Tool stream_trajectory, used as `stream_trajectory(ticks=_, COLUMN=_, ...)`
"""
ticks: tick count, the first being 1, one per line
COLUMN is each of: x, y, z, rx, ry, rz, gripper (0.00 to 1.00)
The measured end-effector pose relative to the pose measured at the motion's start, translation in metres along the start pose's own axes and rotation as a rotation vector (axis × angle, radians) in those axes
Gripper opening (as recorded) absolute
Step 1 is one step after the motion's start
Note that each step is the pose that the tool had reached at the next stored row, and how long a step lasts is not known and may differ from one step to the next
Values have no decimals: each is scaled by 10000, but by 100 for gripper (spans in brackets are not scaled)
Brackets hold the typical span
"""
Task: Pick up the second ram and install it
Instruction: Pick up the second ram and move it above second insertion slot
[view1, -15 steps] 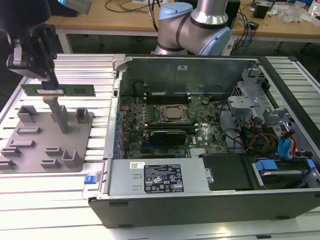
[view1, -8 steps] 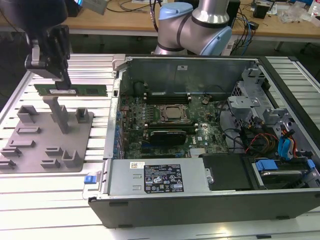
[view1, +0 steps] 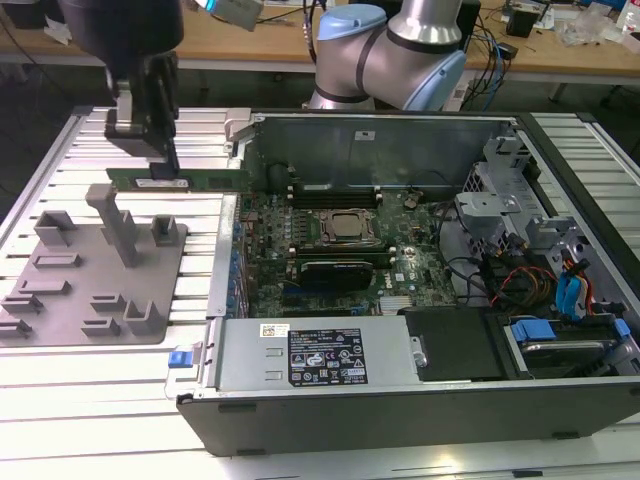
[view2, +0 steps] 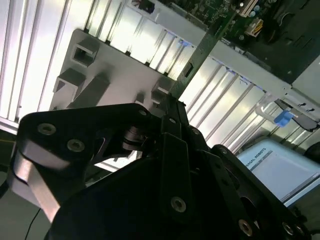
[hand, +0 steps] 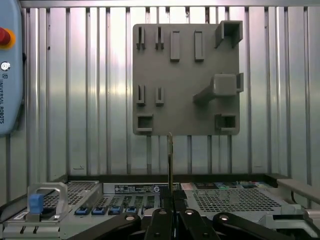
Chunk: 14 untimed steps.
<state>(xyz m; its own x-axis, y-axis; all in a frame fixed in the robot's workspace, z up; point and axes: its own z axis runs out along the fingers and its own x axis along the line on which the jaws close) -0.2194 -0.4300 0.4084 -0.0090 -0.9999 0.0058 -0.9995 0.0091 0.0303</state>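
In the exterior view, the black two-fingered pincer (view1: 165, 165) was closed on the long, thin green memory stick with dark chips (view1: 205, 180). It gripped the stick near the middle so that it hung level and on edge, clear above the grey moulded holder plate (view1: 95, 272). That pose probably kept the stick's contact edge free for a slot. The open metal computer case (view1: 400, 420) stood just beside the plate on the ribbed aluminium surface (view1: 100, 400), and its memory slots were hard to pick out among the board's parts. In the second wrist view, the pincer (view2: 172, 107) clamped the stick (view2: 202, 47), which ran out from the fingertips away from the plate (view2: 115, 65) toward the computer case. The pincer's own bulk covered much of that plate. In the first wrist view, the stick (hand: 170, 155) appeared edge-on as a thin line running from the pincer (hand: 171, 200) toward the plate (hand: 180, 115), so its chips and notch could not be read. The case (hand: 225, 200) on the near side of the plate was cut off by the frame.
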Motion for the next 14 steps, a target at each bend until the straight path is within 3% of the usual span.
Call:
stream_trajectory(ticks=5, x=-2, y=-326, z=-9, rx=-10, ry=1, rz=-1, gripper=9)
stream_trajectory(ticks=8, x=-5, y=-639, z=-17, rx=-28, ry=1, rz=-3, gripper=9)
stream_trajectory(ticks=14, x=-9, y=-1102, z=-28, rx=-35, ry=0, rz=-3, gripper=9)
